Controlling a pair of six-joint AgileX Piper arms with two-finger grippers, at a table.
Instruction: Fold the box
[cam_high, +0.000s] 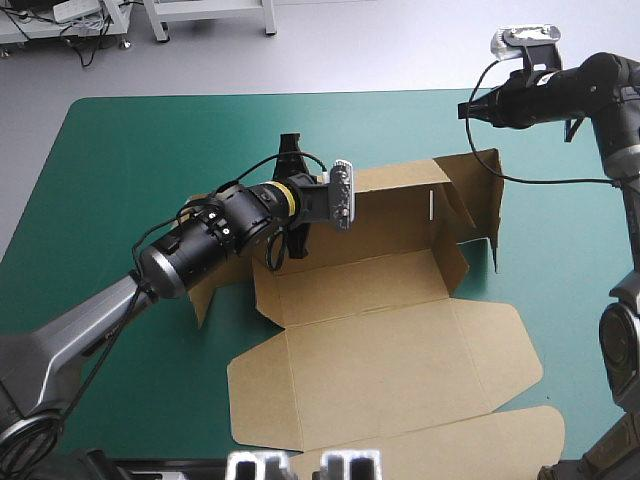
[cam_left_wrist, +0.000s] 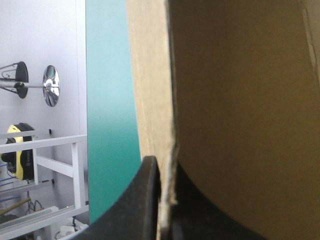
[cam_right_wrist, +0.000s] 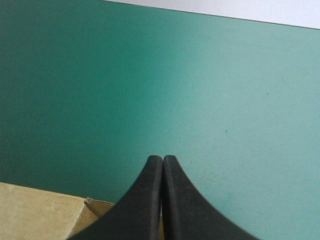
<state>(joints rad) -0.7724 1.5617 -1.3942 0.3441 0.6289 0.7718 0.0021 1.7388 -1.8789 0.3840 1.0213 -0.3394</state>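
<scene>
Box (cam_high: 380, 330) edge between left jaws (tight)

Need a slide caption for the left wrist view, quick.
Left gripper, jaws all but shut, pinches an edge of the brown box beside the teal-green cover.

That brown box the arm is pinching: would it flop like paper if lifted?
Probably not: the box keeps its raised walls upright, and the edge in the left gripper looks straight. It likely hinges at its creases, so the flat flaps may swing. Thin board, so probably light; a push might slide it on the teal-green cover.
</scene>
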